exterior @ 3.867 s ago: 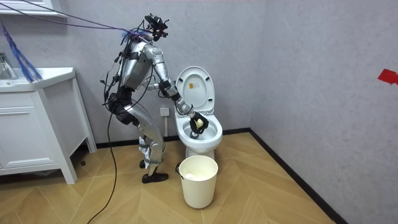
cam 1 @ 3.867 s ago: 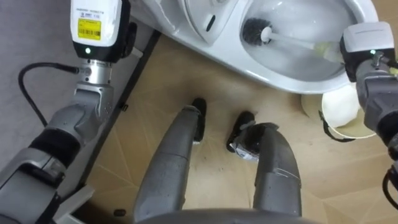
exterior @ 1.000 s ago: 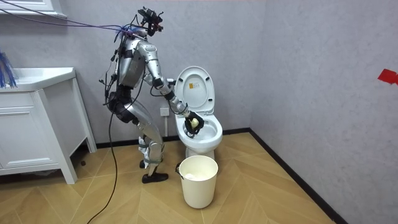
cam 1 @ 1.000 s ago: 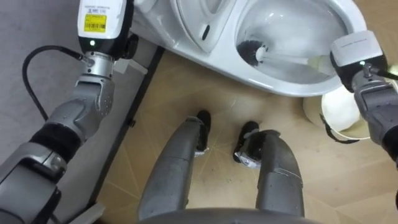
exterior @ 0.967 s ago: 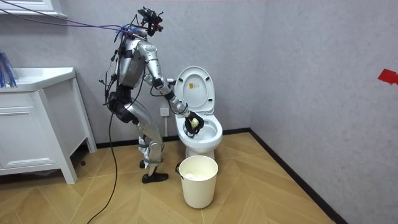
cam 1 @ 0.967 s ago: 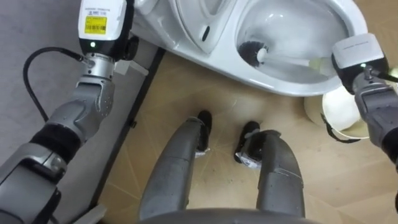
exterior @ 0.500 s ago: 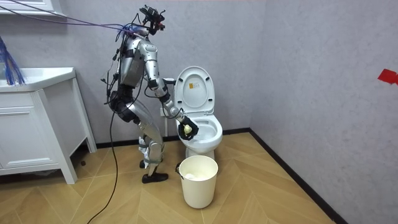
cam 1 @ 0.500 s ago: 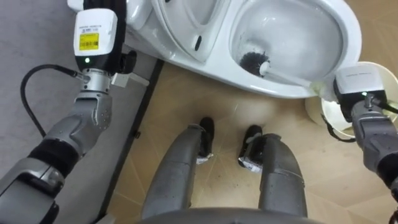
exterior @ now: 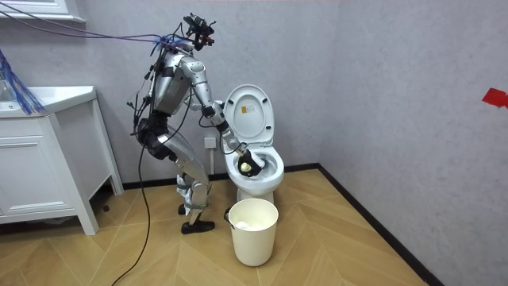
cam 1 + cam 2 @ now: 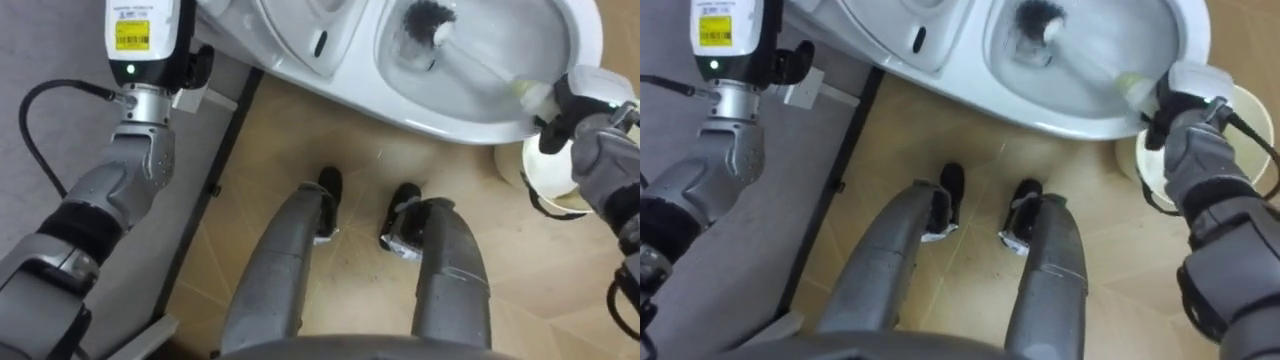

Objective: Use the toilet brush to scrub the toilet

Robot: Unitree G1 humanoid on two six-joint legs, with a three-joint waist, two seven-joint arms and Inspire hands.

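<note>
— Inside the toilet [image 10: 470,128], what do you list?

— Item one: toilet brush [image 10: 428,22]. The dark bristle head is down in the bowl, toward the toilet's hinge end. The pale handle slants up toward the toilet's rim. I judge it is angled this way so the bristles bear on the porcelain while my wrist stays above the bowl.

— And what holds it?

— Item two: my right hand [image 10: 1190,135], over the toilet bowl, with its fingers wrapped round the yellowish grip end of the handle. Taking the handle at its very end gives the longest reach into the toilet.

— Further entries?

— Item three: lid and seat [image 9: 248,115], tipped up at the back of the toilet, which leaves the bowl open to the brush. Item four: cream bucket [image 9: 254,230], on the wooden floor just in front of the toilet, below my right forearm. I cannot tell its contents or its use.

— Your own station?

— I stand close beside the toilet with my knees bent and the bowl within my right arm's reach.

— Status?

— Scrubbing is in hand. How much of the bowl is done, I cannot tell.
</note>
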